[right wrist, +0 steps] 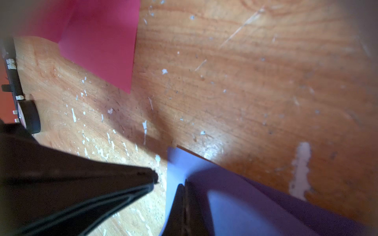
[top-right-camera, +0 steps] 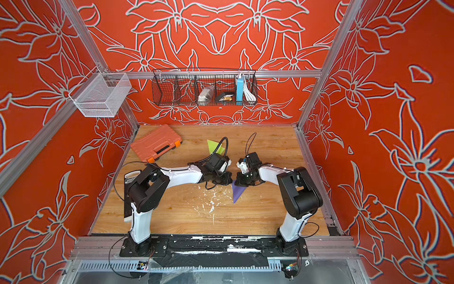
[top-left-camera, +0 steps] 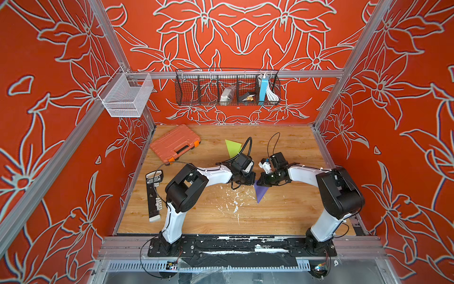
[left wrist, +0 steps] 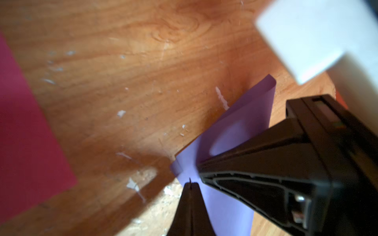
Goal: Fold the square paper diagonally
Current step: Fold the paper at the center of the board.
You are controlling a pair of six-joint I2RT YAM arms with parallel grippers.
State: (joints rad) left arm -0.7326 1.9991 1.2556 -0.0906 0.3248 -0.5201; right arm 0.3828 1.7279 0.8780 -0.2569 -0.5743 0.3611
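The square paper (top-left-camera: 260,193) is purple and lies mid-table; in both top views (top-right-camera: 237,193) it shows as a triangle pointing toward the front. Its layers bulge up loosely in the left wrist view (left wrist: 235,130). My right gripper (right wrist: 184,186) is shut, and its tip presses down on the paper near one corner. My left gripper (left wrist: 190,185) is also shut, with its tip at the paper's edge beside the right gripper (left wrist: 199,169). From above, the two grippers (top-left-camera: 253,180) (top-left-camera: 259,182) nearly meet and hide the paper's far part.
A magenta sheet (right wrist: 102,40) lies flat nearby, under the left arm. Farther back are a folded green paper (top-left-camera: 233,147) and an orange tool case (top-left-camera: 175,143). A black tool (top-left-camera: 153,194) lies along the left edge. White flecks (top-left-camera: 234,201) dot the wooden table (top-left-camera: 294,216).
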